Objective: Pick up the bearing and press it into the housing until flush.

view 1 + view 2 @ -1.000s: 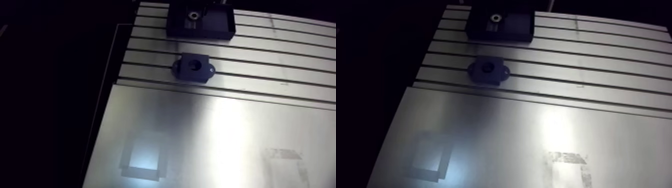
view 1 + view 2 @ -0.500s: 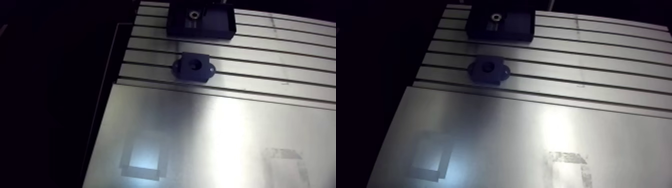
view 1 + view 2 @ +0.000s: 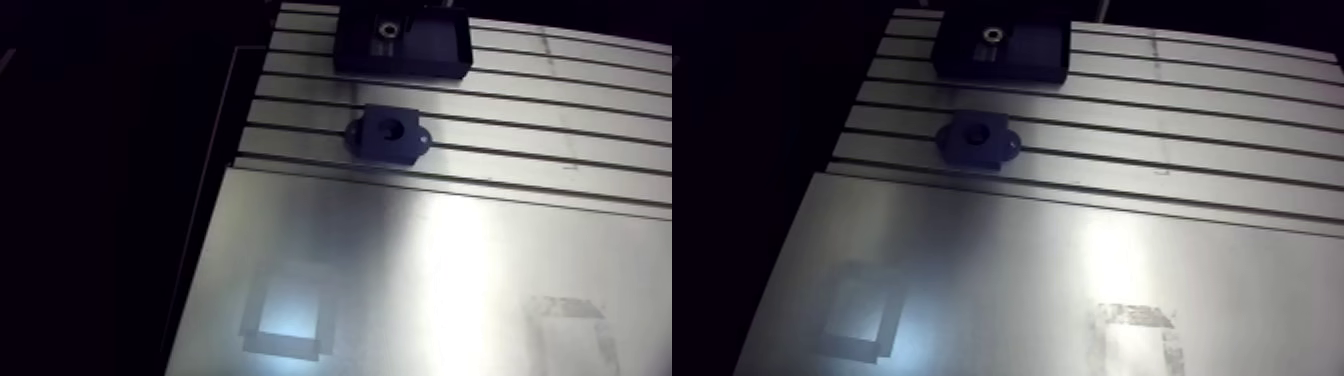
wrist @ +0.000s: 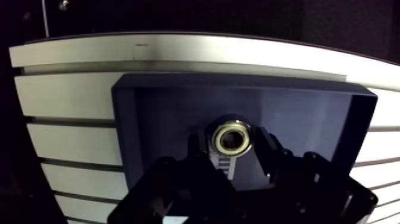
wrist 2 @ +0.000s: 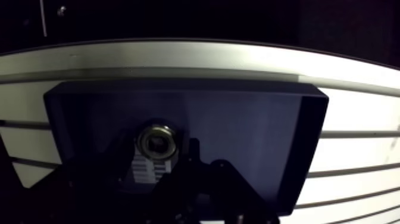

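The shiny ring-shaped metal bearing (image 4: 233,138) lies flat in the matte dark rectangular tray (image 4: 155,101), between the spread, unclenched fingers of the black gripper (image 4: 231,142). The dark, blocky, round-bored housing (image 3: 386,133) stands near that tray.

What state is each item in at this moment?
Silver ring bearing: lying flat in the tray.
Dark rectangular tray: on the table, holding the bearing.
Dark block housing: bore empty, standing on the slotted aluminium table.
Two-finger gripper: open, fingers either side of the bearing.
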`<action>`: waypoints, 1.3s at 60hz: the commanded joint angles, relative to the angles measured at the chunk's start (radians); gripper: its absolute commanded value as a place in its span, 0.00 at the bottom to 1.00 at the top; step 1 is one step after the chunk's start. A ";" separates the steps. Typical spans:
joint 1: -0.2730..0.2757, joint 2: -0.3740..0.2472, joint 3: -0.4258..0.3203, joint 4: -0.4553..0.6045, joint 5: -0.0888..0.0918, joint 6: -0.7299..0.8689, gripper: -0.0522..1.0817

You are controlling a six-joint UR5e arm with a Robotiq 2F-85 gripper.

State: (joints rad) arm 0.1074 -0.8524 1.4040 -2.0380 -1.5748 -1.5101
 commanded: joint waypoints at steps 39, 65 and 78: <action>0.000 0.001 -0.003 0.000 -0.001 0.000 0.51; 0.000 -0.001 -0.003 0.000 -0.001 -0.001 0.53; 0.000 -0.004 0.002 -0.002 0.000 -0.003 0.55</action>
State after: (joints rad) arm 0.1074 -0.8532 1.4025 -2.0384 -1.5760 -1.5118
